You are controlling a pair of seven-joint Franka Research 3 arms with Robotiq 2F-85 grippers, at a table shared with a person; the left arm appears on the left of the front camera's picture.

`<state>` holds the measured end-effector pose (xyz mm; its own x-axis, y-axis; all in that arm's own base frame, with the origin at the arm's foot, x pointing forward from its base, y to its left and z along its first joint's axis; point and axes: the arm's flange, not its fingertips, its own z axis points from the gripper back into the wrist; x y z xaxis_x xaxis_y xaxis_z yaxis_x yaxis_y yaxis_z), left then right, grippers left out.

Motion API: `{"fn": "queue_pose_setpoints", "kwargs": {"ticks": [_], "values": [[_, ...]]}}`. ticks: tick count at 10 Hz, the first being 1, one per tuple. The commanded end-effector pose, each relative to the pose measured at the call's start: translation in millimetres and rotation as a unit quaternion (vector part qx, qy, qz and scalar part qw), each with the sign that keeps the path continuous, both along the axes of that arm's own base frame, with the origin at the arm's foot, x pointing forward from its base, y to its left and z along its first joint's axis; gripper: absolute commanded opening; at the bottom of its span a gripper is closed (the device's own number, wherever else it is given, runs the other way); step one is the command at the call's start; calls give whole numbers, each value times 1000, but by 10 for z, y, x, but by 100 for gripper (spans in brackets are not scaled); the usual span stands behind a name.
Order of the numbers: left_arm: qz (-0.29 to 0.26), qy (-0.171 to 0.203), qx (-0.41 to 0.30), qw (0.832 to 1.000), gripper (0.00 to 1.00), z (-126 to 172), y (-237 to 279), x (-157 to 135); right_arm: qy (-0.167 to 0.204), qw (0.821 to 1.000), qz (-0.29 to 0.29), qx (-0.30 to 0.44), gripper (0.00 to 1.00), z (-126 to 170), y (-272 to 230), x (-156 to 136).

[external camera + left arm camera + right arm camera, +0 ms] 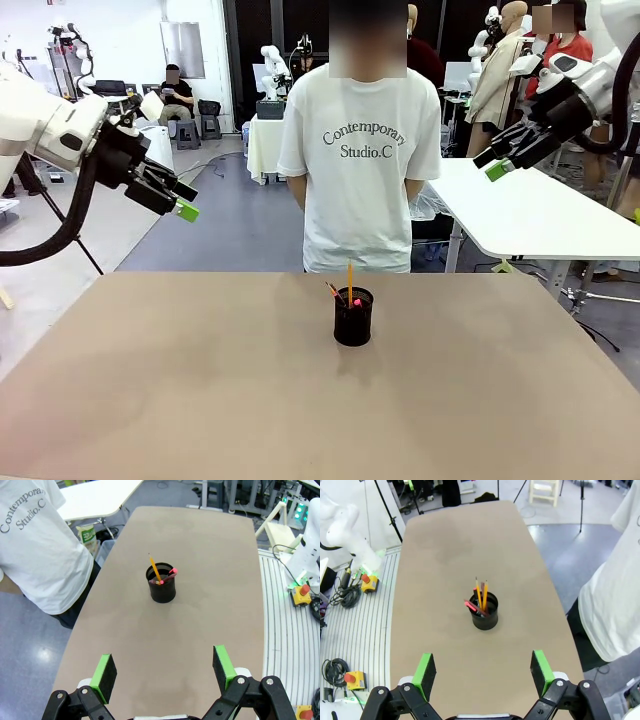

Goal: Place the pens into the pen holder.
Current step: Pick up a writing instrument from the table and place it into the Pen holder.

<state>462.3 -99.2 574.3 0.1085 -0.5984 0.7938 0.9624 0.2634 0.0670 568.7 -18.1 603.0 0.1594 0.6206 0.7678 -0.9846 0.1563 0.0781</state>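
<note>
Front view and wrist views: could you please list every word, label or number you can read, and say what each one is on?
"Contemporary Studio.C" on the chest of the person's white T-shirt, front view.
"Contempora… Studio.C", cut off by the picture edge, on the same T-shirt, left wrist view.
The pens and pen holder show no readable print.

One black pen holder stands at the middle of the frame, on one brown table. Three pens stick up from it. Two grippers hang at the upper left and upper right.
</note>
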Motion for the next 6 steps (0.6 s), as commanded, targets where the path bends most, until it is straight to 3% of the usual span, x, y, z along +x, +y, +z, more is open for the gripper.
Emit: {"fn": "queue_pose_setpoints", "kwargs": {"ticks": [1,6], "values": [[4,0,0,1000,100,11,20,-8,-1,1000,0,0,100,14,8,-8],[4,0,0,1000,100,11,20,-8,-1,1000,0,0,100,14,8,-8]]}}
